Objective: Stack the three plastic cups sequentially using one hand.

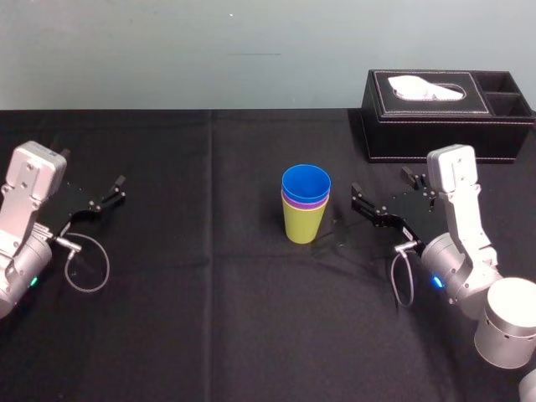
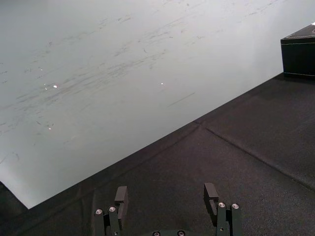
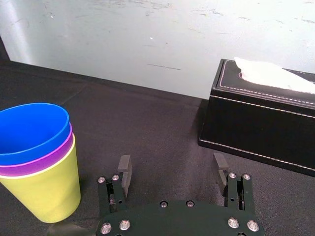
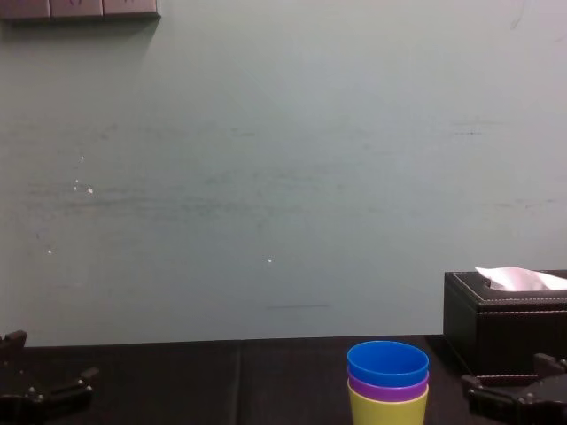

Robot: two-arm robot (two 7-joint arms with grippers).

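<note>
The three plastic cups stand nested in one upright stack at the table's middle: the blue cup (image 1: 306, 180) sits inside the purple cup (image 1: 292, 200), which sits inside the yellow-green cup (image 1: 302, 225). The stack also appears in the right wrist view (image 3: 43, 191) and the chest view (image 4: 387, 363). My right gripper (image 1: 383, 191) (image 3: 172, 169) hovers just right of the stack, apart from it, open with nothing between its fingers. My left gripper (image 1: 92, 172) (image 2: 166, 194) rests far to the left, open and holding nothing.
A black tissue box (image 1: 448, 113) (image 3: 261, 123) with a white tissue stands at the back right, behind my right gripper. Black cloth (image 1: 209, 318) covers the table. A pale wall runs along the far edge.
</note>
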